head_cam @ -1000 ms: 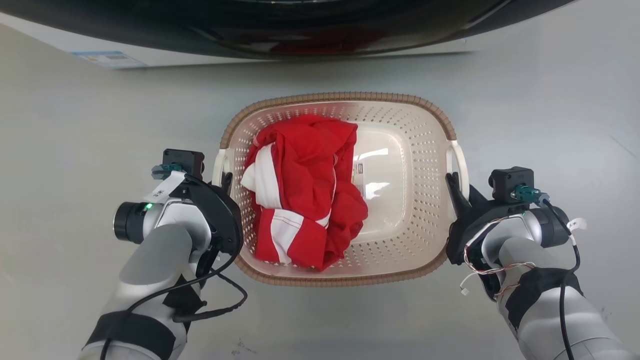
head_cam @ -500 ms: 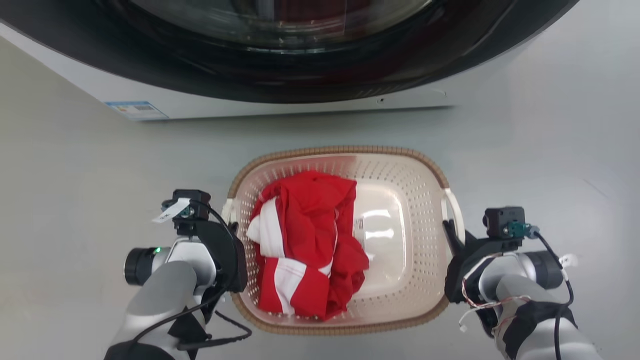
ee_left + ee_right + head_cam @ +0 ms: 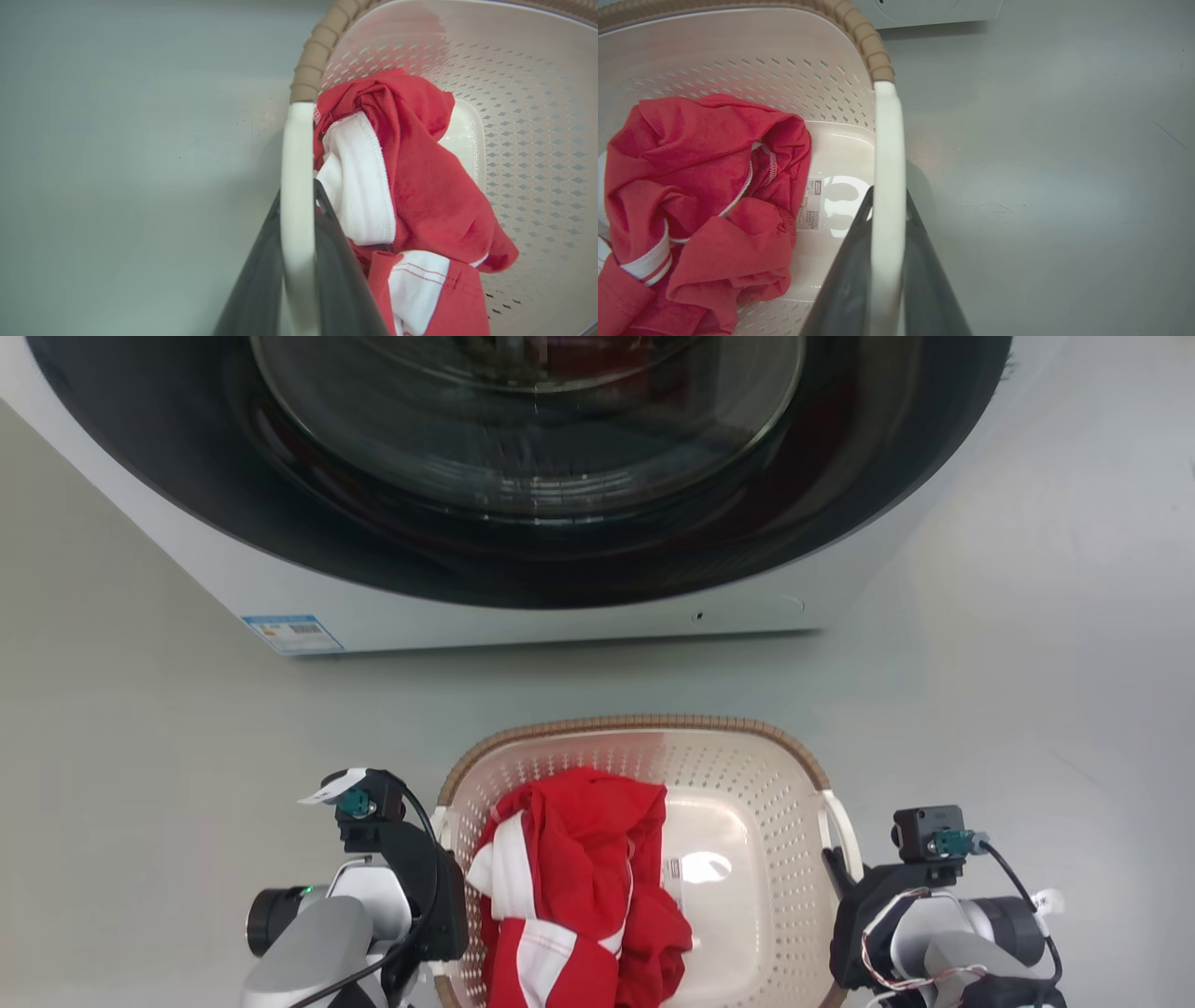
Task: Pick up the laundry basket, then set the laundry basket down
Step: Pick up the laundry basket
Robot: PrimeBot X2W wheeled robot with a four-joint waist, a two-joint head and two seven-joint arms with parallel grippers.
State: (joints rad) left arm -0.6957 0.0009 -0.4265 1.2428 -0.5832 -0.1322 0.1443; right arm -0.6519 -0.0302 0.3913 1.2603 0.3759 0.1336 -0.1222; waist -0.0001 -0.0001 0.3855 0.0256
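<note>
Laundry basket [image 3: 644, 721], a cream-white perforated plastic tub of rounded-rectangular shape with a brown woven-look rim, sits at the near middle of the head view, over a pale grey smooth floor [image 3: 140, 756]. I cannot tell whether the laundry basket rests on that floor or hangs just above it.

At its left side, the left gripper [image 3: 298, 196] has its two long dark fingers pressed together on the white left side handle [image 3: 296, 154], one finger on each face of the bar.

Inside, a crumpled red cloth garment with white panels [image 3: 569, 859] lies against the left wall. The right half of the glossy bottom is bare but for a small printed label [image 3: 811, 203].

At the right side, the right gripper [image 3: 888, 193] is clamped the same way on the white right side handle [image 3: 888, 140].

Beyond the far rim, apart from it, stands a white front-loading washing machine [image 3: 560, 621] with a round dark glass door [image 3: 523, 476].
</note>
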